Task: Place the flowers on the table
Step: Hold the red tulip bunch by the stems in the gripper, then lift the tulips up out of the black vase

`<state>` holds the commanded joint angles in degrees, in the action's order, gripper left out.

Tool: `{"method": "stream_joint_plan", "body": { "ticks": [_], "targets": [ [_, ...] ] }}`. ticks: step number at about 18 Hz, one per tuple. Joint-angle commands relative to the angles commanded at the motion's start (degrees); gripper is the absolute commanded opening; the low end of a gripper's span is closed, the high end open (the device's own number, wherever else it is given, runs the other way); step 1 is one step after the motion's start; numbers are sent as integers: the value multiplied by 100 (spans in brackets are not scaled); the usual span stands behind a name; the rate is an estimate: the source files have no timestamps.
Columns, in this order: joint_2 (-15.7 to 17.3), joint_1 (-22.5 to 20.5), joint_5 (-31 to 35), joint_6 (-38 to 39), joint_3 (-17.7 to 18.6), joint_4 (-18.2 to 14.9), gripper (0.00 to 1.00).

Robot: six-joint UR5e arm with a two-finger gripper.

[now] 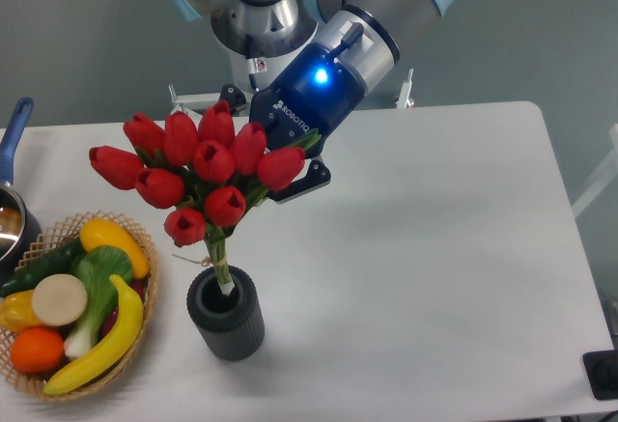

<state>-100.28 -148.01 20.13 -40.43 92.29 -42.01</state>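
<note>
The flowers (198,166) are a bunch of red tulip buds with green leaves. Their pale stems hang over the mouth of a dark grey ribbed vase (226,314) on the white table (435,248), and the bunch leans to the left. My gripper (295,182) comes down from the upper right, right behind the right-hand buds. Its black fingertips show just past the rightmost bud. The fingers hold the bunch.
A wicker basket (143,248) of toy fruit and vegetables sits at the front left, close to the vase. A pot with a blue handle (12,142) is at the left edge. A black object (603,376) sits off the table's front right corner.
</note>
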Motion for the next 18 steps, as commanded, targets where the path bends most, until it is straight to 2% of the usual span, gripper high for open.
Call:
{"method": "stream_joint_plan", "body": {
  "ticks": [3, 13, 16, 18],
  "targets": [
    [35, -9, 0, -9, 87, 0, 40],
    [70, -123, 35, 35, 26, 0, 40],
    [70, -106, 149, 9, 0, 0, 40],
    [70, -97, 455, 0, -70, -9, 40]
  ]
}}
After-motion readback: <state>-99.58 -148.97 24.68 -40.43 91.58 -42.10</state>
